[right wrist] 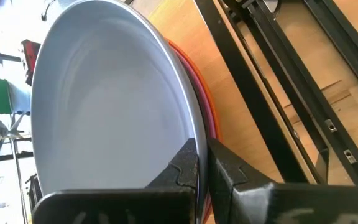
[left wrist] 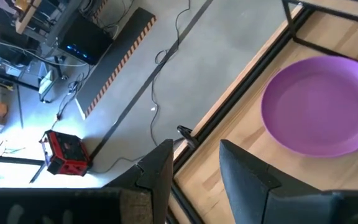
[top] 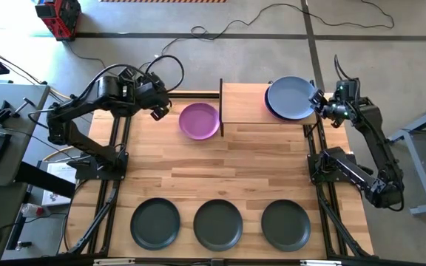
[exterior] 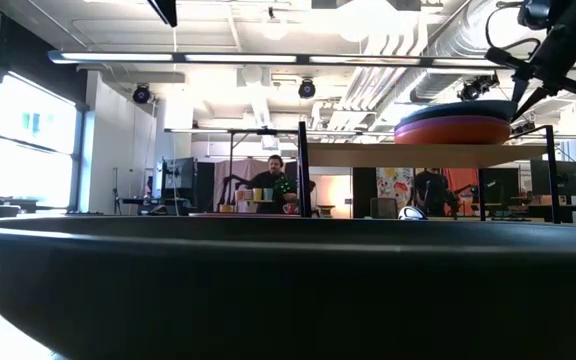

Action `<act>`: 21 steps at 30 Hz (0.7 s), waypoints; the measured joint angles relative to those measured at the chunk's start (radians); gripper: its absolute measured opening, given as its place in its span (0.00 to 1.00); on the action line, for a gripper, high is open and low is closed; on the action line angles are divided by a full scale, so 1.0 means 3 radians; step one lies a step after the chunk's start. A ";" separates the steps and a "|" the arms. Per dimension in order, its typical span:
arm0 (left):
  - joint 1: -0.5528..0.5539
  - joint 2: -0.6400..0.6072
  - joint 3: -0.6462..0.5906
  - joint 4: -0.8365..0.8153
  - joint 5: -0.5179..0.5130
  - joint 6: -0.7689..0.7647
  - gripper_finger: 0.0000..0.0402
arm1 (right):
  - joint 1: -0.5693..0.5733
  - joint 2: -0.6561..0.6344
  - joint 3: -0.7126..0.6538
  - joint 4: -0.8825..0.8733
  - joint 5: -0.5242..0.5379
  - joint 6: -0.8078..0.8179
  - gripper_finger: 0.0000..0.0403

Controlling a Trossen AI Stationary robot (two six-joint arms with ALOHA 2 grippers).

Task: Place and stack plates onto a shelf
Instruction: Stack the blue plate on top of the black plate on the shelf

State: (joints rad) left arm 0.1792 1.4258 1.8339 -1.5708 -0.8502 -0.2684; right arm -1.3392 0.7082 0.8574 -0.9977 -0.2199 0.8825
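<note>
The right gripper (right wrist: 202, 163) pinched the rim of the blue plate (top: 291, 97), topmost of the stack on the shelf (top: 244, 103). Dragging outward could topple the stack. The left gripper (top: 161, 110) hung open beside the purple plate (top: 199, 120).

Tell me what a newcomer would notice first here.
A purple plate lies alone on the tabletop beside the shelf, with the open left pincer hovering near it. On the shelf, the right pincer is shut on the rim of the pale blue plate topping a stack. Three dark plates line the near edge.
</note>
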 joint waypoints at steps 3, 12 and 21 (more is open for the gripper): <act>0.0060 0.0000 0.0000 -0.0001 -0.0001 0.0033 0.30 | 0.0000 0.0000 0.0000 -0.0001 -0.0004 0.0034 0.00; 0.0199 0.0000 0.0000 -0.0001 0.0008 0.0037 0.30 | 0.0128 0.0074 0.0000 -0.0011 -0.0002 0.0152 0.00; 0.0300 0.0000 -0.0001 0.0012 0.0009 0.0063 0.30 | 0.0326 0.0117 0.0000 -0.0012 0.0182 0.0206 0.00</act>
State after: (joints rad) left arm 0.2692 1.4258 1.8337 -1.5671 -0.8474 -0.2495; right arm -1.2412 0.7433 0.8574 -1.0014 -0.1654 0.9442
